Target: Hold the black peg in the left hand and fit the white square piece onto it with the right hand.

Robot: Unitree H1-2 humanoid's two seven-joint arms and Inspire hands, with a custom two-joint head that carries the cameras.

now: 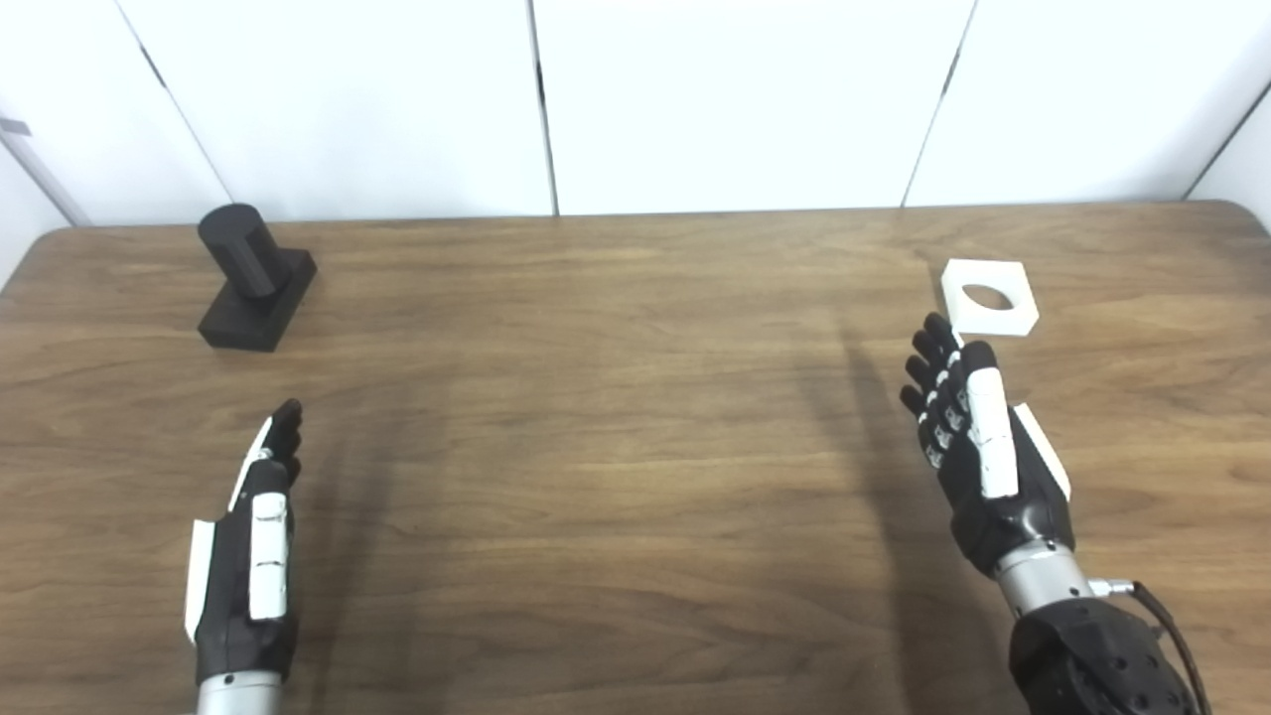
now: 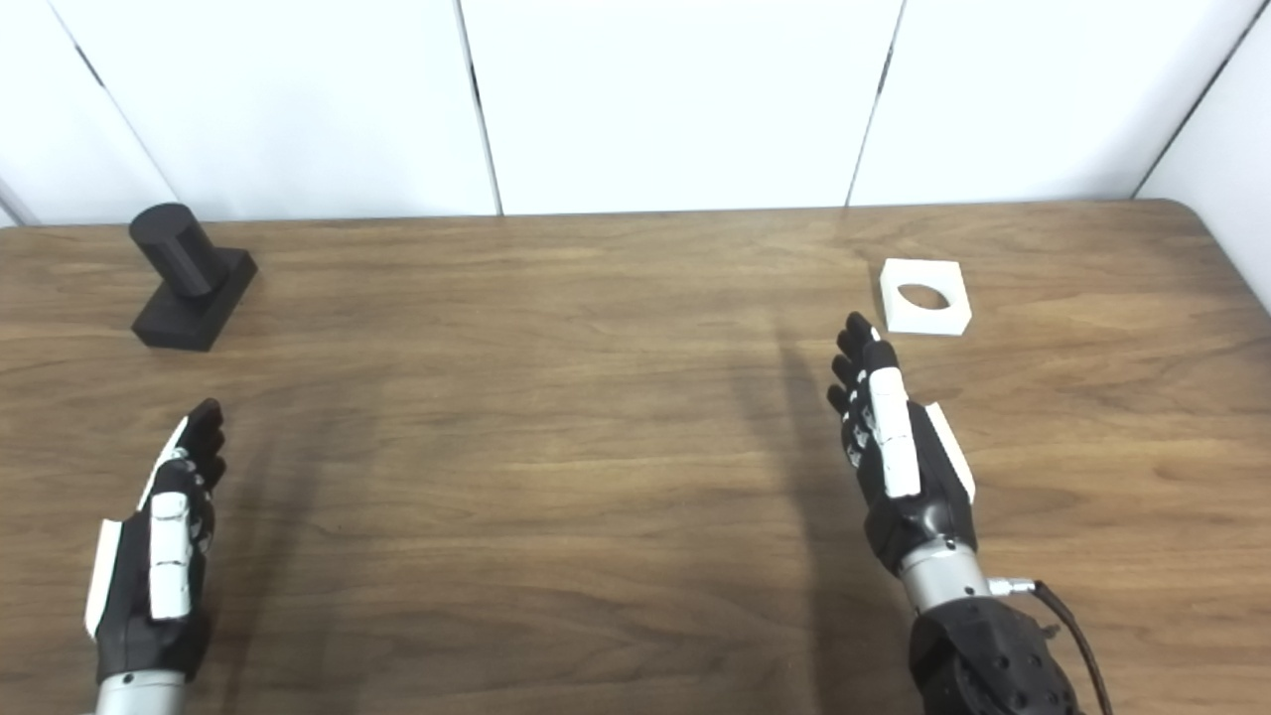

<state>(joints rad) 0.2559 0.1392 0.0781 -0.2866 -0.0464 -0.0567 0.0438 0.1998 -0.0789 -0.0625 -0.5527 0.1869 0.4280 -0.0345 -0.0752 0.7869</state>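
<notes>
The black peg (image 1: pixel 254 278), a short cylinder on a square black base, stands at the far left of the wooden table (image 1: pixel 616 437). The white square piece (image 1: pixel 989 297), with a round hole in its middle, lies flat at the far right. My left hand (image 1: pixel 253 556) is open and empty, near the front left, well short of the peg. My right hand (image 1: pixel 978 452) is open and empty, its fingertips just short of the white piece and not touching it.
White wall panels (image 1: pixel 735 99) stand behind the table's far edge. The table's rounded far corners show at the left and right. A black cable (image 1: pixel 1172 626) runs from my right wrist.
</notes>
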